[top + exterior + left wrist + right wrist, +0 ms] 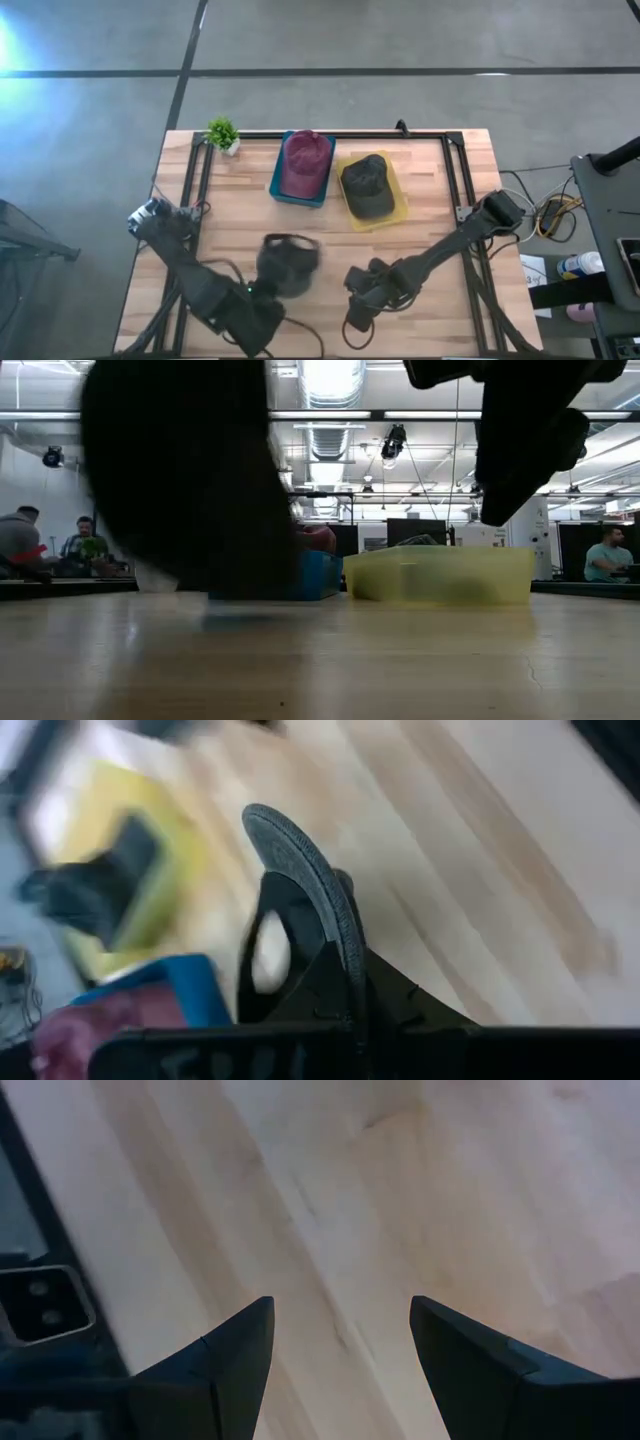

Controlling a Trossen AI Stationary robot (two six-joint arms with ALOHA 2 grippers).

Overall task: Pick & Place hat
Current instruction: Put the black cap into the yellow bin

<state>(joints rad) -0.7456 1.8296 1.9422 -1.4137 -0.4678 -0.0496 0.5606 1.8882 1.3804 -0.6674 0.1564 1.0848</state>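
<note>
A dark hat (288,264) is off the table in my left gripper (272,288), near the table's front middle. In the low view the hat (190,470) is a big blurred dark mass on the left. The left wrist view shows its curved brim (312,885) rising from my fingers. My right gripper (356,312) is open above bare wood to the right of the hat, and its fingers (230,1365) touch nothing. A maroon hat (306,160) lies in a blue bin (277,182). Another dark hat (367,184) lies in a yellow bin (398,205). My left gripper is shut on the dark hat at the brim (345,970), which runs edge-on out from between my fingers (300,1010). The fingers come at it steeply down from the table's near side. The hat is lifted clear of the table, its body ahead of the fingers.
A small potted plant (222,132) stands at the far left corner. The blue bin (322,575) and yellow bin (440,575) sit side by side at the far middle. A black frame (455,170) runs along the far and side edges. People sit in the room behind.
</note>
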